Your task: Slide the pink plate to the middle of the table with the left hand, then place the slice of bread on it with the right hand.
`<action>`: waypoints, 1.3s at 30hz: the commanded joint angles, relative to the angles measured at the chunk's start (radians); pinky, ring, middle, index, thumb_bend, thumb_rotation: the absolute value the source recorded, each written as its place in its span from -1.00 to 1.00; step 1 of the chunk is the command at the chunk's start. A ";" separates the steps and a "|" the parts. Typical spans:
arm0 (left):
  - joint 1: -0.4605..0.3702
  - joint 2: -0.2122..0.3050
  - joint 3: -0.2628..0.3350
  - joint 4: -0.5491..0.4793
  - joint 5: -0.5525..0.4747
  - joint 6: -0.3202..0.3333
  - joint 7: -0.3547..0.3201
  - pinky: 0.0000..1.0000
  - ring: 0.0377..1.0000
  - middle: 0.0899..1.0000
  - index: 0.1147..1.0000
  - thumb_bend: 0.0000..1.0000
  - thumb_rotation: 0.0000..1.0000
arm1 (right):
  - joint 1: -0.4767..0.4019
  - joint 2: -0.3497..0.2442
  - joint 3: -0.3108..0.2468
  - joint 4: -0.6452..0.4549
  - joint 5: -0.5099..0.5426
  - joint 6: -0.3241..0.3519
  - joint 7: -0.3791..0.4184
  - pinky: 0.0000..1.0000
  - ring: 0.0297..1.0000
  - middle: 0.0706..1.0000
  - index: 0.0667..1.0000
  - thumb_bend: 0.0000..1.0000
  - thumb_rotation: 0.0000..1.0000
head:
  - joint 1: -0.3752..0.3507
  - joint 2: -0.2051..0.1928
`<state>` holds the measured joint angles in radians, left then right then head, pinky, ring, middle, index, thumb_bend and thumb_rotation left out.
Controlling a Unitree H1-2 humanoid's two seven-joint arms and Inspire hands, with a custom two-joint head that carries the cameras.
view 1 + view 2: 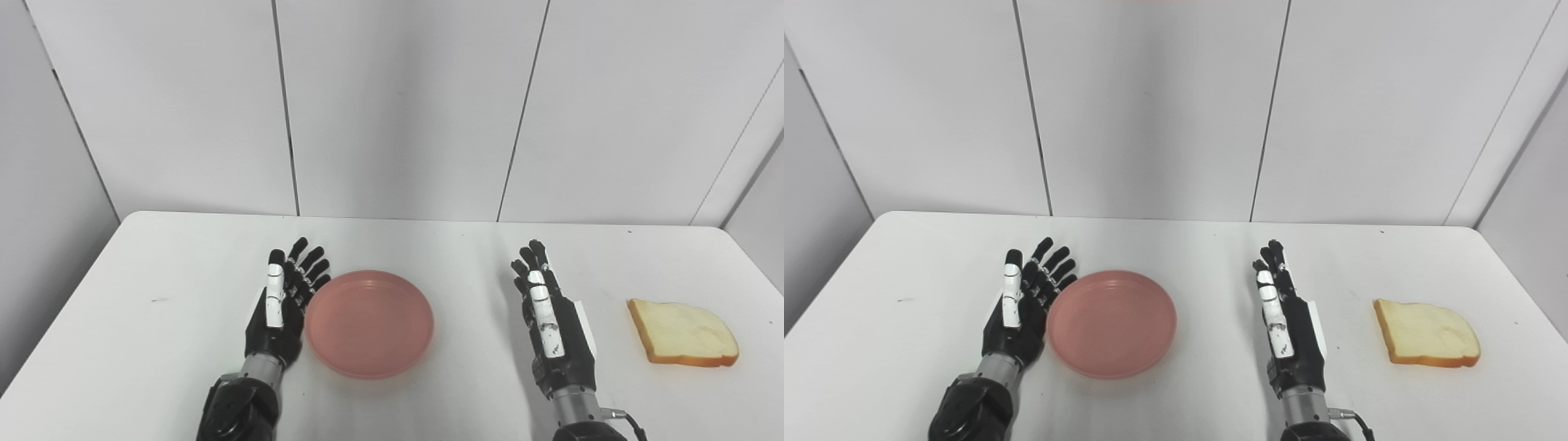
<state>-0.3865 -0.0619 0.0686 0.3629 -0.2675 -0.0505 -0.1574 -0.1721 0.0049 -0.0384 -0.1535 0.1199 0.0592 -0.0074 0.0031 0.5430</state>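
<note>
Pink plate point(369, 323) near the middle of the white desk point(153, 343), nothing on it. Left hand point(283, 303) spread wide, empty, fingers against the plate's left rim. Right hand point(549, 318) likewise wide and empty, between plate and bread slice point(682, 334), touching neither.

Pink plate point(369, 323): round, shallow, with a low raised rim, empty, flat on the white table point(153, 343) near its middle, a little toward 7 o'clock from the centre. Slice of bread point(683, 333): pale crumb with a golden-brown crust, lying flat on one face, straight edge toward the plate and rounded top pointing to 3 o'clock. Placed at 3 o'clock from the plate, well apart, near the right table edge.
</note>
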 commanded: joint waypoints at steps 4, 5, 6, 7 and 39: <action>0.015 -0.039 -0.020 -0.023 0.014 -0.034 0.002 0.85 0.82 0.82 0.86 0.57 0.97 | -0.028 -0.008 -0.004 -0.027 0.012 -0.009 0.012 1.00 0.90 0.93 0.97 0.41 0.72 | 0.010 0.000; 0.019 -0.045 -0.022 -0.028 0.015 -0.034 0.002 0.85 0.82 0.82 0.86 0.57 0.97 | -0.027 -0.009 -0.004 -0.028 0.013 -0.009 0.012 1.00 0.90 0.93 0.97 0.41 0.72 | 0.011 0.000; 0.022 -0.051 -0.026 -0.030 0.018 -0.037 0.002 0.85 0.83 0.82 0.86 0.57 0.97 | -0.027 -0.010 -0.005 -0.027 0.015 -0.009 0.012 1.00 0.90 0.93 0.97 0.41 0.72 | 0.011 0.001; 0.025 -0.055 -0.028 -0.032 0.021 -0.039 0.003 0.89 0.83 0.82 0.86 0.55 0.98 | -0.026 -0.011 -0.005 -0.027 0.016 -0.009 0.013 1.00 0.90 0.93 0.97 0.42 0.73 | 0.011 0.001; 0.035 -0.096 -0.103 -0.018 0.095 -0.058 0.025 0.89 0.80 0.77 0.82 0.55 0.93 | -0.094 -0.180 -0.081 -0.082 0.117 0.028 0.079 0.73 0.73 0.78 0.87 0.38 0.47 | -0.143 0.027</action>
<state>-0.3380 -0.1596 -0.0324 0.3349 -0.1739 -0.1013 -0.1276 -0.2113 -0.1609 -0.1086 -0.1878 0.2182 0.0792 0.0589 -0.1408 0.5690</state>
